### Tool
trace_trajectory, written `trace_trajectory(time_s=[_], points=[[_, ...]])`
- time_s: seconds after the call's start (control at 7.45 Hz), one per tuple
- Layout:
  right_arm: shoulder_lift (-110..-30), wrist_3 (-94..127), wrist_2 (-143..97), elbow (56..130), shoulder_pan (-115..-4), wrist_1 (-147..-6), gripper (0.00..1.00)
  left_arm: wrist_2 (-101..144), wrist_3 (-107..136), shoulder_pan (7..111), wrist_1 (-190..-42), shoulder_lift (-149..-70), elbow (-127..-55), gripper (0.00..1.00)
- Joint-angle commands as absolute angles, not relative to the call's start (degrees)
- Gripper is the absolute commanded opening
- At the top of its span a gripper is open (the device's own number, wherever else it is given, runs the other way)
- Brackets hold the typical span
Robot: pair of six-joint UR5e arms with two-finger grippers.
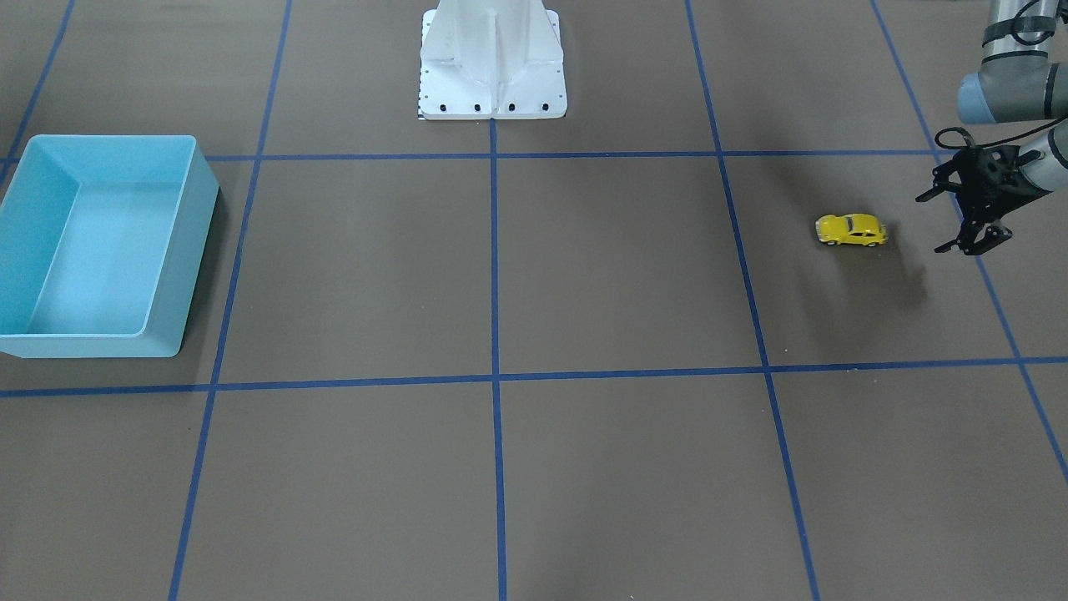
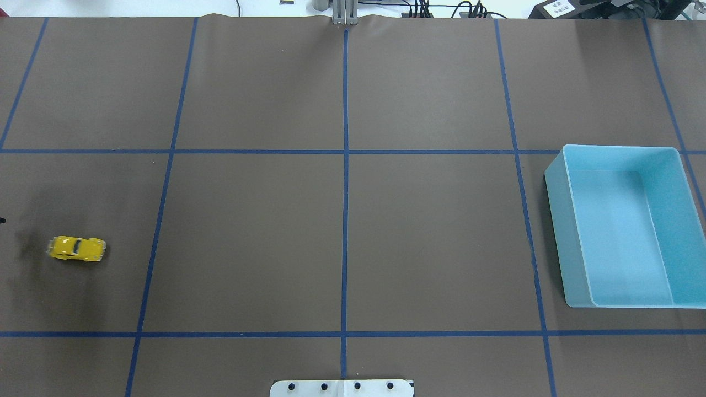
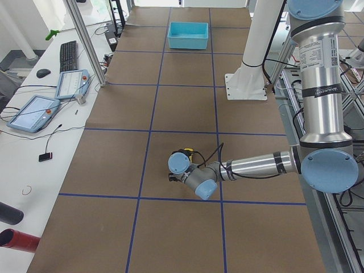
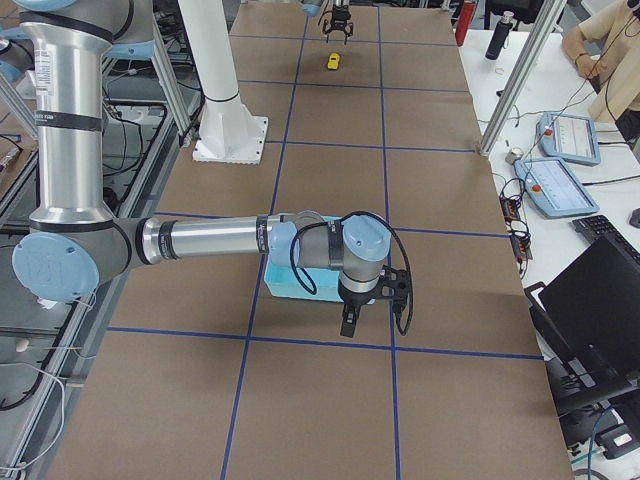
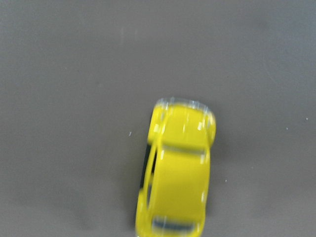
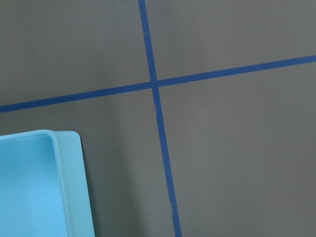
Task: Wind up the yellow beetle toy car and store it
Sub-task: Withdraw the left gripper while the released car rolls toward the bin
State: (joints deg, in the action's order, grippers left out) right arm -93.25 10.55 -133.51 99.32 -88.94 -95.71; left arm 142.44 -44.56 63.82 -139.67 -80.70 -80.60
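The yellow beetle toy car (image 1: 851, 229) stands on its wheels on the brown mat, on my left side (image 2: 76, 248). It fills the lower middle of the left wrist view (image 5: 177, 168), slightly blurred. My left gripper (image 1: 939, 224) hangs just beside the car and a little above the mat, jaws open and empty. The light blue bin (image 1: 193, 250) stands empty on my right side (image 2: 554, 182). My right gripper (image 4: 372, 312) hovers next to the bin's corner (image 6: 74, 187). It shows only in the exterior right view, and it is open.
Blue tape lines (image 2: 345, 165) divide the mat into squares. The white robot base (image 1: 492, 67) stands at the table's middle edge. Monitors, pendants and an operator (image 4: 610, 40) are beside the table.
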Motion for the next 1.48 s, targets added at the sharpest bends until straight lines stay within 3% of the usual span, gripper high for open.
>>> trace_trajectory(time_s=[0.0,0.54,0.81,1.34], points=[[-93.3,10.5,-133.5,99.2,-88.9,-95.7,1.0,143.4,-44.5,64.6,-139.7,-80.7,-80.9,1.0],[-93.3,10.5,-133.5,99.2,-88.9,-95.7,1.0,145.5,-38.8,66.4,-139.7,-81.8,-81.3,1.0],[-93.3,10.5,-133.5,99.3,-88.9,-95.9,1.0,145.4,-24.3,67.1,-139.5,-81.8,-86.7,1.0],[-93.4,10.5,-133.5,99.2,-88.9,-95.9,1.0,144.6,1.3,68.4,-138.8,-83.8,-87.1,1.0]])
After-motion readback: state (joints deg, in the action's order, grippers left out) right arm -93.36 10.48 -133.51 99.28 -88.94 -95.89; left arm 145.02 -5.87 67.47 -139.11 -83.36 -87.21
